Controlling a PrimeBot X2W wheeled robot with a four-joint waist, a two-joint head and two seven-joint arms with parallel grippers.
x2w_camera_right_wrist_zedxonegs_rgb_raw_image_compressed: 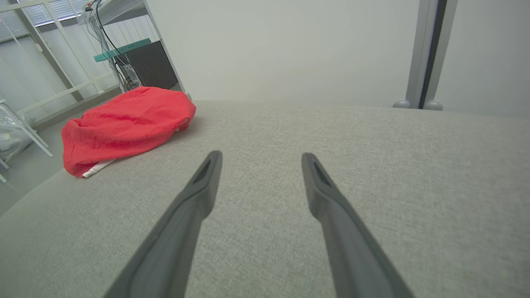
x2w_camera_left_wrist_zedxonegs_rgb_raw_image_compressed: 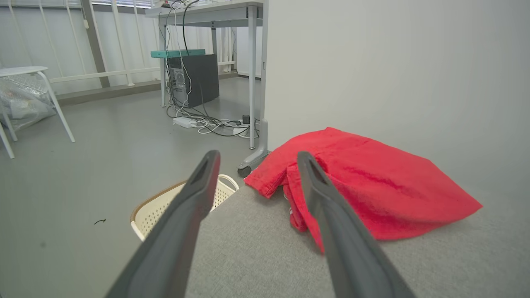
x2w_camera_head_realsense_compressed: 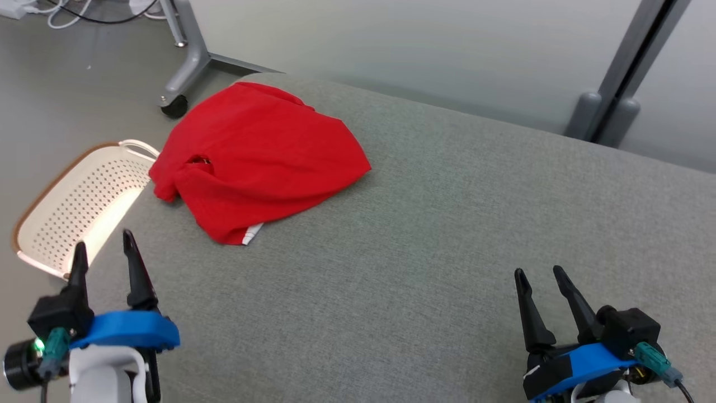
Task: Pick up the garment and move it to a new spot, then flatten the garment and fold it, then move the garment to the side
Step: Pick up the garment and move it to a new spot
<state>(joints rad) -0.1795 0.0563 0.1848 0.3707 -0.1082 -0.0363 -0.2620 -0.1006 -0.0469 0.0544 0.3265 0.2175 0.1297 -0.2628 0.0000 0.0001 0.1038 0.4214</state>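
The left jaws stand spread wide, their two dark fingers (x2w_camera_head_realsense_compressed: 137, 274) holding nothing and touching nothing. They hover over the near left edge of the grey cloth-covered tabletop (x2w_camera_head_realsense_compressed: 425, 252). The red garment (x2w_camera_head_realsense_compressed: 263, 157) lies in a loose, crumpled heap on the tabletop, ahead of these jaws and slightly to their right, with bare grey cloth between them. In the left wrist view the garment (x2w_camera_left_wrist_zedxonegs_rgb_raw_image_compressed: 372, 190) sits just beyond the fingertips (x2w_camera_left_wrist_zedxonegs_rgb_raw_image_compressed: 209, 159), and one rumpled fold faces the jaws. A white perforated basket (x2w_camera_head_realsense_compressed: 84, 201) with a brown rim stands on the floor just to the left of these jaws, below the tabletop's edge.

The right jaws are also parted and empty, though with a narrower gap in the head view. Their fingers (x2w_camera_head_realsense_compressed: 528, 313) are over bare tabletop. From them the garment (x2w_camera_right_wrist_zedxonegs_rgb_raw_image_compressed: 124, 120) lies well ahead and far to the left, with a strip of white showing at its nearest corner.
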